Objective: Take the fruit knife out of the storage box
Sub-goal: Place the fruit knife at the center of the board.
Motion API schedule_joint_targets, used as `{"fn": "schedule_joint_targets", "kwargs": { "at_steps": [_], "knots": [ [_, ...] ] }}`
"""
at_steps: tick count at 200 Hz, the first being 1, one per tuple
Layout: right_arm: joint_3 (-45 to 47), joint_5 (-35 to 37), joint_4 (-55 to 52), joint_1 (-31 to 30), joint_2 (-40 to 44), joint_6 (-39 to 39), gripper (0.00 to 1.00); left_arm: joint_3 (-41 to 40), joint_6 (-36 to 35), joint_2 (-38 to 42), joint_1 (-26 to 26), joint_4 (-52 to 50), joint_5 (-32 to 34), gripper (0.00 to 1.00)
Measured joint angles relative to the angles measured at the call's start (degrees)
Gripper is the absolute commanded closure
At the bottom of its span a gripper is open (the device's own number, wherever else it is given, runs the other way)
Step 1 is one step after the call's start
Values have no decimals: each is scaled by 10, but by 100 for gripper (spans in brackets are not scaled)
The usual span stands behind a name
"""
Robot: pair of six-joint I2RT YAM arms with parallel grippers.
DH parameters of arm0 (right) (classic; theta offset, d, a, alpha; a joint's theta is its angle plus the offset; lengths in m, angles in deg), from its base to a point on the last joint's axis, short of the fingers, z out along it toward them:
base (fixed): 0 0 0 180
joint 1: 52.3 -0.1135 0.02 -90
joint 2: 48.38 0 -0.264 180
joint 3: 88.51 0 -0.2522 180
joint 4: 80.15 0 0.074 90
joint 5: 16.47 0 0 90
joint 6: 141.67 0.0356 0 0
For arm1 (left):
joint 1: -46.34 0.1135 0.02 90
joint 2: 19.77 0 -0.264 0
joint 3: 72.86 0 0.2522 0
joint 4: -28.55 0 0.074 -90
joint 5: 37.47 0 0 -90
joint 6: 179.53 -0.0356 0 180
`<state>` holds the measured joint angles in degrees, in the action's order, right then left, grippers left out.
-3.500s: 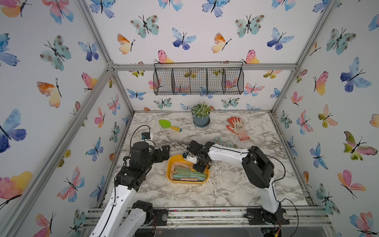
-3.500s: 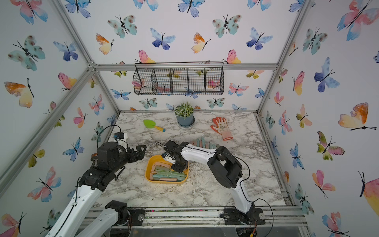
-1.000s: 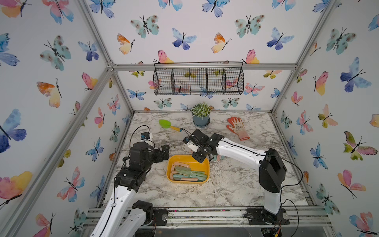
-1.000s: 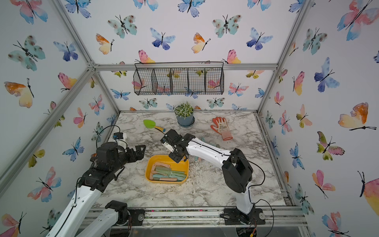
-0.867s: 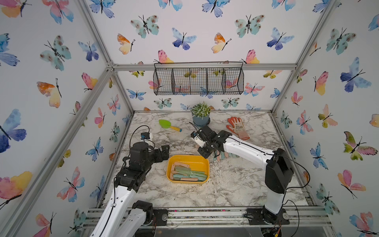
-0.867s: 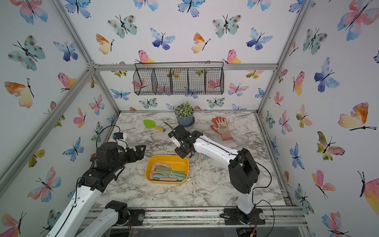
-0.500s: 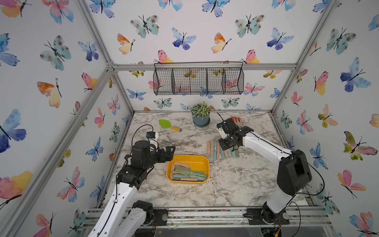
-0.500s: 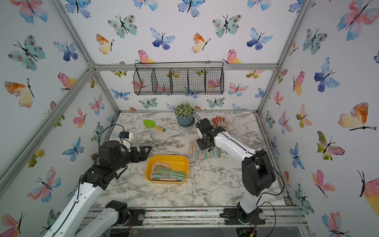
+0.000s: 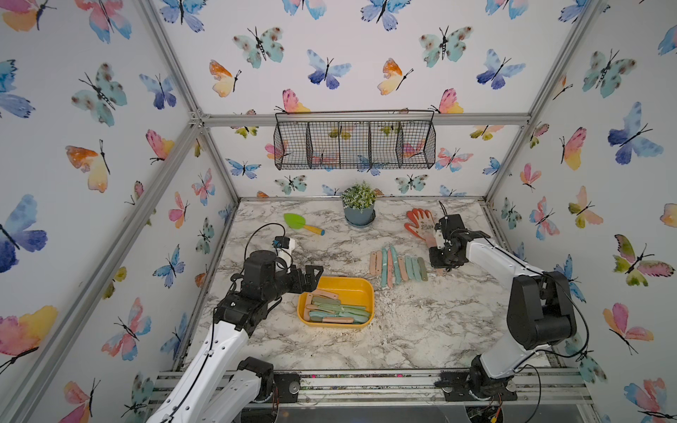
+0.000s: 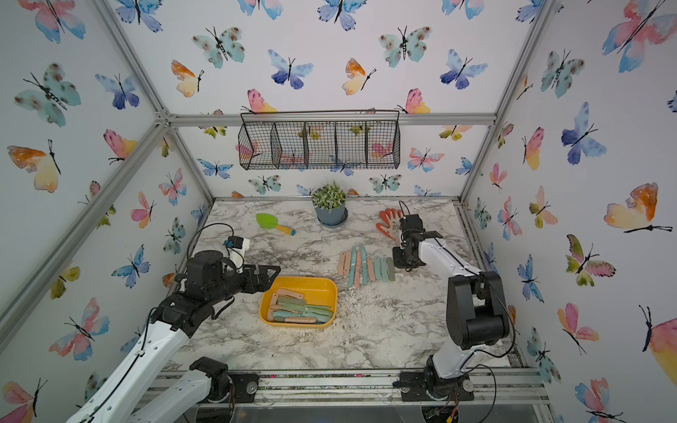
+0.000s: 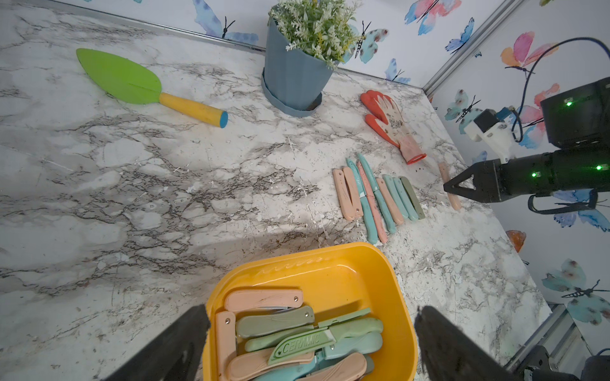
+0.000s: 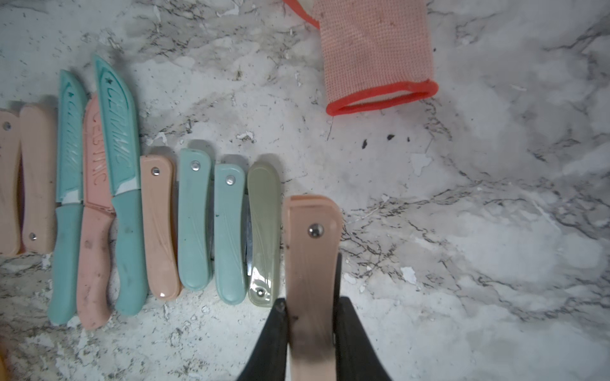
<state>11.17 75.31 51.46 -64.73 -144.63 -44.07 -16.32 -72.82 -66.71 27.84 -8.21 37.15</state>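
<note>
The yellow storage box (image 9: 351, 289) (image 10: 315, 289) sits mid-table with several folded and sheathed fruit knives (image 11: 274, 321) piled inside. My right gripper (image 12: 312, 303) (image 9: 441, 262) is shut on a peach folding fruit knife (image 12: 312, 250), low over the marble. That knife lies just beside the olive knife that ends a row of knives (image 9: 397, 265) laid out on the table. My left gripper (image 11: 310, 316) (image 9: 311, 274) hangs open at the box's left end, with nothing between its fingers.
A potted plant (image 9: 359, 212), a green trowel (image 9: 298, 222) and an orange glove (image 9: 421, 225) lie along the back of the table. The glove's cuff (image 12: 376, 62) is close beyond the held knife. A black wire basket (image 9: 353, 146) hangs on the back wall.
My right arm has swung from the box to the right end of the knife row, carrying the peach knife. The left gripper has edged closer to the box.
</note>
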Motion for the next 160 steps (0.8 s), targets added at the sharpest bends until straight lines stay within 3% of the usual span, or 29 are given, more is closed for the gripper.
{"fn": "schedule_joint_targets", "kwargs": {
  "at_steps": [160],
  "knots": [
    [1, -29, 33, 12, -86, 2, 76, 0, 0, 3, 0, -5, 42, 2]
  ]
}}
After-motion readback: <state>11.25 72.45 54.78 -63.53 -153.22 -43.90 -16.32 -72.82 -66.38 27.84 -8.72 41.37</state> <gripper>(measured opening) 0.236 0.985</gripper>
